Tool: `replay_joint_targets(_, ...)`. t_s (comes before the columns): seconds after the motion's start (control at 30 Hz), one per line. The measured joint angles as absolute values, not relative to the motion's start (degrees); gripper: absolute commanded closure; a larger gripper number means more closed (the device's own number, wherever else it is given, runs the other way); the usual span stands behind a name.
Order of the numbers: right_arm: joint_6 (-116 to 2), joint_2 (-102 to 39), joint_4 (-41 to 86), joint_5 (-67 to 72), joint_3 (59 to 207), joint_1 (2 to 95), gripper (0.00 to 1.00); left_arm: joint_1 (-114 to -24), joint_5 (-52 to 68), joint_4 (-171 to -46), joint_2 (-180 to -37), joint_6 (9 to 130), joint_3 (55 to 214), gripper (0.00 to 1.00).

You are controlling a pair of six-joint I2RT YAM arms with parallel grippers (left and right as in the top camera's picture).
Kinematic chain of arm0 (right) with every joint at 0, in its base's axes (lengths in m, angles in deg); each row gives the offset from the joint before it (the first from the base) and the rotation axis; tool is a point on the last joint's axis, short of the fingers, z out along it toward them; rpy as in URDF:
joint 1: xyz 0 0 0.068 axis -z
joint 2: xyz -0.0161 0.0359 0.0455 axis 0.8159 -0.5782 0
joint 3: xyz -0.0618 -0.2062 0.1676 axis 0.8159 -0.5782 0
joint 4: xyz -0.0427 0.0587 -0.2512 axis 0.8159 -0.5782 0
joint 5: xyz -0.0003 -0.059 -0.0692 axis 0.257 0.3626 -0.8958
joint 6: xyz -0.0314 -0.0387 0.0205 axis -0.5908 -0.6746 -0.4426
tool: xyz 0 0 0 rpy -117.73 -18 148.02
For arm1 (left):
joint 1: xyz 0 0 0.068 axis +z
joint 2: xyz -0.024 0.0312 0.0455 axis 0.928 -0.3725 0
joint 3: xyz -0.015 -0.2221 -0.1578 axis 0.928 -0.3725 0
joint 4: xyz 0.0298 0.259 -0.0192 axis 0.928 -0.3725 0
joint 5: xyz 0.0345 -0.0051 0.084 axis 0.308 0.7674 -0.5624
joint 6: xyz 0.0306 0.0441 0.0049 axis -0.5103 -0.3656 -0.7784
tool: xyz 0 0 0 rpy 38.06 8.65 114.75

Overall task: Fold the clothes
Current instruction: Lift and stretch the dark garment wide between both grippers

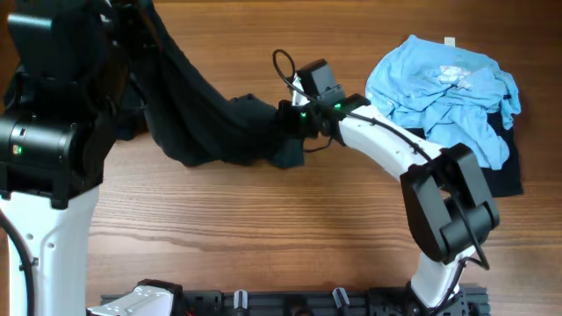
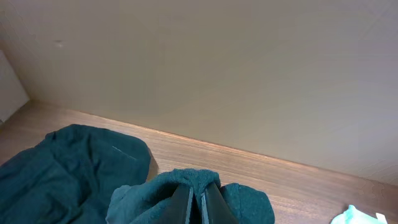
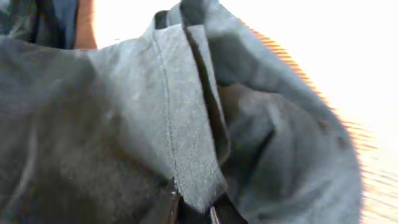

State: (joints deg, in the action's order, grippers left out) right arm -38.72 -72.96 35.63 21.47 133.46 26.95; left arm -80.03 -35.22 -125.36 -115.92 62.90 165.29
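A dark teal garment (image 1: 206, 118) stretches across the table from the top left toward the centre. My left gripper (image 2: 198, 202) is shut on a bunched fold of it (image 2: 193, 180) and holds that end up at the top left. My right gripper (image 3: 196, 208) is shut on a hemmed edge of the same garment (image 3: 186, 124), at the garment's right end near the table centre (image 1: 294, 123). The cloth fills the right wrist view. A pile of light blue clothes (image 1: 443, 88) lies at the right, over a dark garment (image 1: 500, 167).
The wooden table (image 1: 263, 228) runs along the front. The left arm's base (image 1: 44, 132) stands at the left and the right arm's base (image 1: 448, 211) at the front right. A beige wall (image 2: 217, 68) rises behind the table's far edge.
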Motion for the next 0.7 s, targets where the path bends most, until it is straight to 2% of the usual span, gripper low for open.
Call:
replay_joint_targets(0.33, -49.98, -71.80, 20.44, 20.77, 142.14, 35.87, 0.96, -80.03, -35.24, -125.38, -115.92, 62.90, 165.29, 0.96)
replay_joint_targets(0.5, -56.75, -64.96, 3.07, 14.52, 157.20, 40.48, 0.95, -80.03, -35.22, -124.20, -115.92, 62.90, 165.29, 0.96)
replay_joint_targets(0.7, -59.33, -52.20, -6.03, 11.54, 167.04, 44.63, 0.96, -82.28, -35.27, -122.19, -115.33, 62.90, 165.29, 0.96)
